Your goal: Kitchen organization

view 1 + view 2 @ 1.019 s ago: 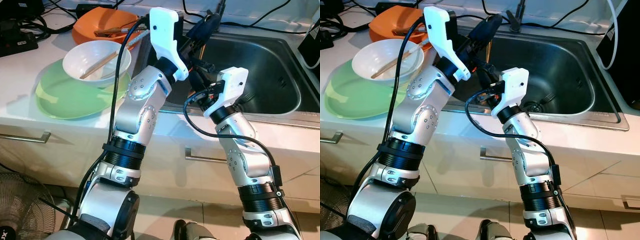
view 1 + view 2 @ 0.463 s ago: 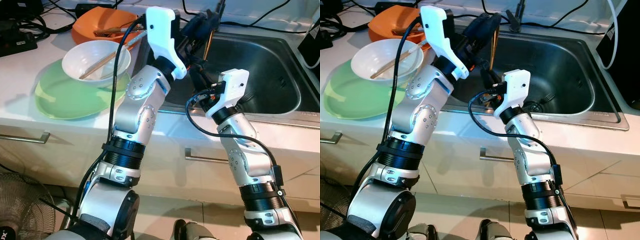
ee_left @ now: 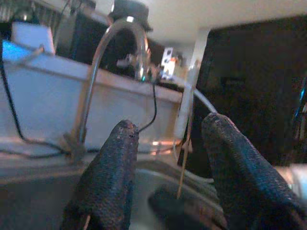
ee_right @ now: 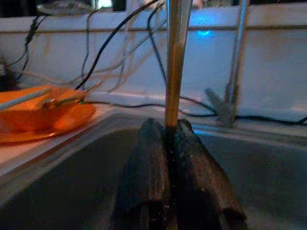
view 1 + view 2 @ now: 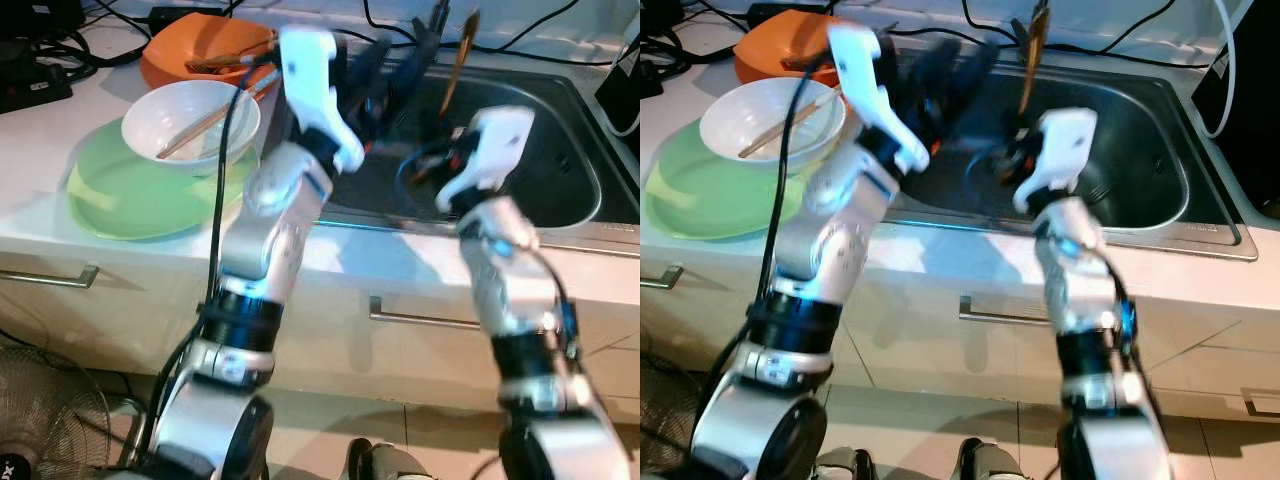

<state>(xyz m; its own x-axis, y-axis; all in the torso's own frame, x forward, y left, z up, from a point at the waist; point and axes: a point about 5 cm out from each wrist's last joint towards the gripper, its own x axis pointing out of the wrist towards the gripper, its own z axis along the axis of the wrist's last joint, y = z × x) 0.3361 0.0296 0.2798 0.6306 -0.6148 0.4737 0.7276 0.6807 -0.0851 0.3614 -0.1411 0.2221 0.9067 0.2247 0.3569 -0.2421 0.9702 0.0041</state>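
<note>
My right gripper (image 4: 165, 128) is shut on a brown wooden chopstick (image 4: 173, 62), which stands upright from its fingers above the steel sink (image 5: 570, 170). In the left eye view the chopstick (image 5: 458, 55) rises above the blurred right arm. Over the sink's left side, my left gripper (image 3: 165, 127) is open with nothing between its fingers, and the chopstick shows a little way ahead of it. On the counter to the left, a white bowl (image 5: 190, 120) with another chopstick (image 5: 200, 125) in it rests on a green plate (image 5: 120, 195).
An orange plate (image 5: 200, 50) with utensils sits behind the bowl. A curved faucet (image 3: 103, 62) stands at the sink's back rim, and black cables run along the back wall. Cabinet drawers with metal handles (image 5: 50, 275) are below the counter edge.
My right arm has swung to the right with the chopstick. The stick, earlier next to my left gripper, is now apart from it. Both arms are motion-blurred.
</note>
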